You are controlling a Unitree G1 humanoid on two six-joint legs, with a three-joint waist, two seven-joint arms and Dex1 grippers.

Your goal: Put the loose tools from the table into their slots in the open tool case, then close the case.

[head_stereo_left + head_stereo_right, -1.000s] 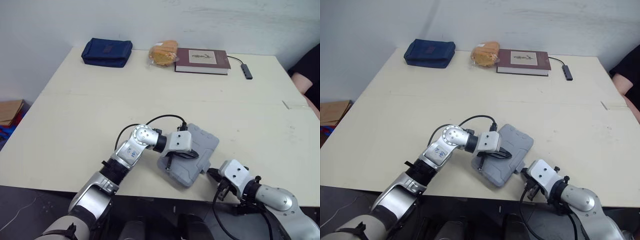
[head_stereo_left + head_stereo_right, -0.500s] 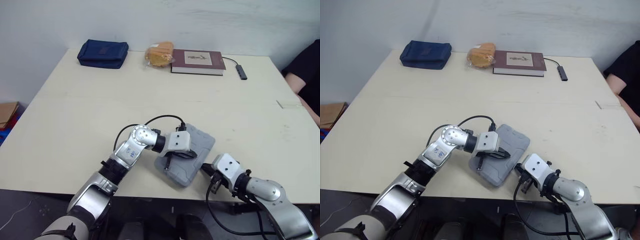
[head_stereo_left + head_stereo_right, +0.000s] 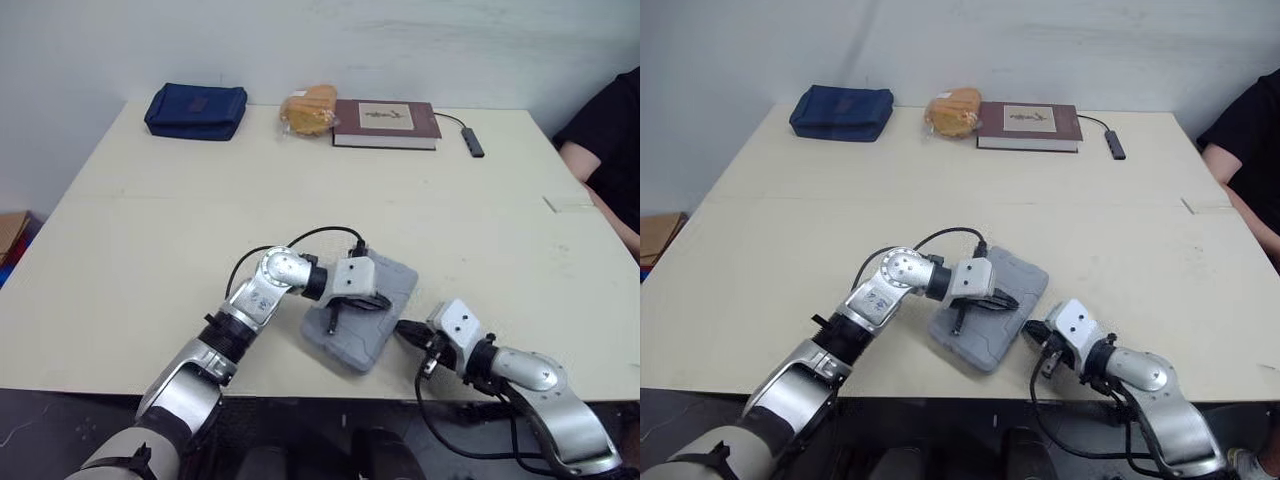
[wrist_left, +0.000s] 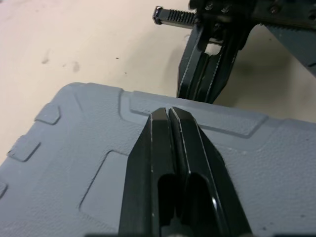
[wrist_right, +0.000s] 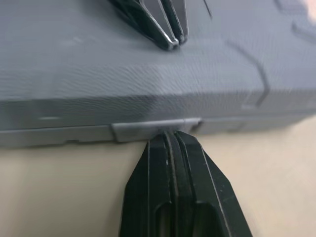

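The grey tool case [image 3: 372,338] lay with its lid already down near the front edge of the table [image 3: 150,250]. The left gripper [image 4: 169,114] rested on top of that lid, its two black fingers clenched together with nothing between them, most likely to press the lid flat and keep the case from sliding. The right gripper [image 5: 170,138], also clenched and empty, had its tips against the small latch tab [image 5: 153,129] on the case's side wall, on the side facing the right arm. It was probably there to push the catch home against the left gripper's hold. Whether the tab had actually snapped shut could not be made out, so the closing step seemed nearly, not surely, finished.
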